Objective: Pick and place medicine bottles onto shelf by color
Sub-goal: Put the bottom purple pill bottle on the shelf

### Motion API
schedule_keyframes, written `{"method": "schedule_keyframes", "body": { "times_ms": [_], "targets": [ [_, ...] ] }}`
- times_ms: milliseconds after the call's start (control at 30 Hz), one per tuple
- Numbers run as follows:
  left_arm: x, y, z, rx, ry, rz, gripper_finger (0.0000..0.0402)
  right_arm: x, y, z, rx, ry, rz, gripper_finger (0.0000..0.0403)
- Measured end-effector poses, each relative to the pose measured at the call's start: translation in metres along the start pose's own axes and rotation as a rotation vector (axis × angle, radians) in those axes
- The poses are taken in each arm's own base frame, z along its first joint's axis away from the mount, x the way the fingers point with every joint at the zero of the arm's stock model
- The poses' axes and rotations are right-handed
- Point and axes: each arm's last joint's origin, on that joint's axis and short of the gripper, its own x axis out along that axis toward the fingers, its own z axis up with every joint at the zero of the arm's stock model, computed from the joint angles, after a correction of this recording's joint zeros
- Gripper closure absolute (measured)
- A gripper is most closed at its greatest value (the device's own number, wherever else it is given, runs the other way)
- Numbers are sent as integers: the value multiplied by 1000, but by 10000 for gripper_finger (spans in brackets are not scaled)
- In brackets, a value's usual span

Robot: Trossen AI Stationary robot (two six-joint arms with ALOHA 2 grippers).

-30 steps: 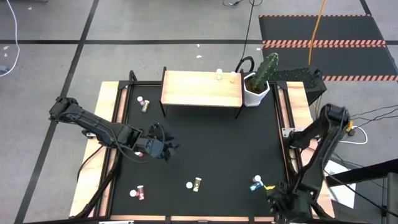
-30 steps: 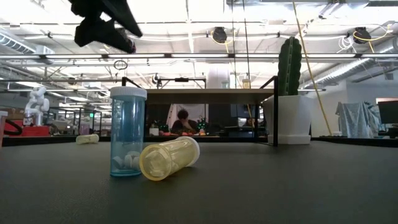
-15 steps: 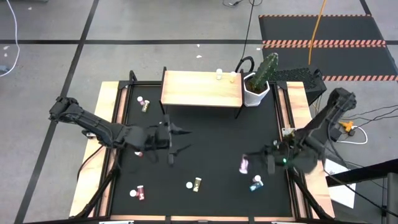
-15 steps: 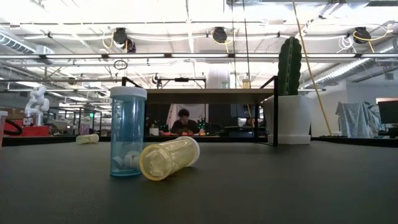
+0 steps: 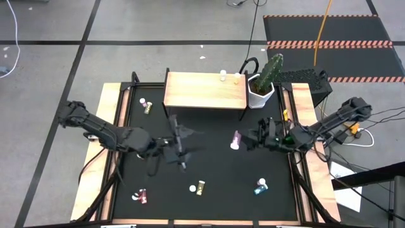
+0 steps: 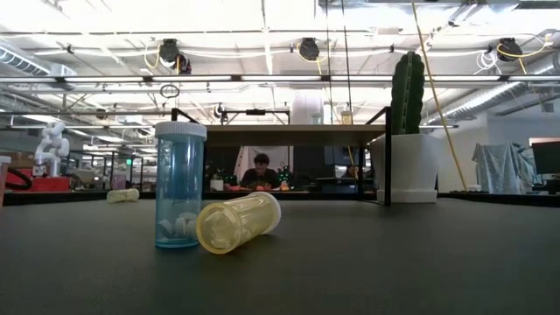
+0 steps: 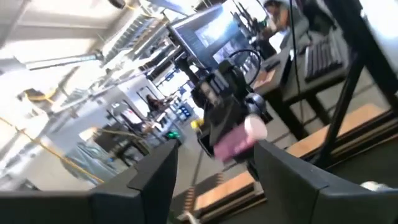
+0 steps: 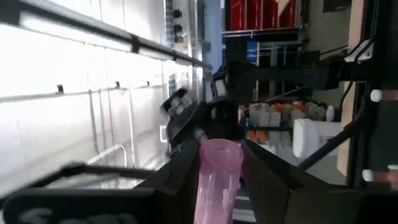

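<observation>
My right gripper (image 5: 245, 140) is shut on a pink medicine bottle (image 5: 235, 140) above the table's middle right, in front of the shelf (image 5: 205, 90). My left gripper (image 5: 182, 144) stands open and bare above the table's middle, facing the right one; its wrist view shows the pink bottle (image 7: 236, 137) across the gap. Two small bottles (image 5: 223, 76) stand on the shelf's far right edge. A teal bottle (image 6: 179, 185) stands upright and a yellow one (image 6: 236, 223) lies on its side against it. Neither gripper shows in the low view. My right gripper pinches the pink bottle's body (image 8: 217, 180) between its two fingers (image 8: 180, 180). The fingers lie nearly level, coming from the table's right, and the bottle sits crosswise to them, held at their tips. It is lifted clear of the table.
Loose bottles lie on the black mat: one at the far left (image 5: 145, 106), a pink one at the near left (image 5: 139, 197), a yellow one near the front (image 5: 199, 187), a teal one at the near right (image 5: 261, 185). A potted cactus (image 5: 264, 82) stands beside the shelf's right end.
My right gripper has swung from the table's near right corner up and toward the middle, tipping from pointing down to nearly level, carrying the pink bottle clear of the mat. My left gripper has risen, gone toward the right and rolled, also coming up to level.
</observation>
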Motion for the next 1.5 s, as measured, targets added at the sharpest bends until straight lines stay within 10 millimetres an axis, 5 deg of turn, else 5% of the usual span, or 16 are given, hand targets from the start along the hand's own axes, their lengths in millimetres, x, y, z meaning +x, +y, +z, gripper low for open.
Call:
{"method": "schedule_keyframes", "body": {
  "times_ms": [267, 533, 1033, 1500],
  "targets": [
    [59, -5, 2, 162, 128, -61, 121, 17, -3, 5, 114, -2, 118, 297],
    [79, 2, -11, 143, 107, -66, 90, 22, -8, 2, 160, 2, 148, 296],
    [93, 14, -32, 63, 2, -192, 203, 22, -4, 2, 172, 26, 185, 296],
    [101, 7, -38, 144, -34, -198, 211, 23, -7, 2, 191, 49, 157, 296]
  ]
}}
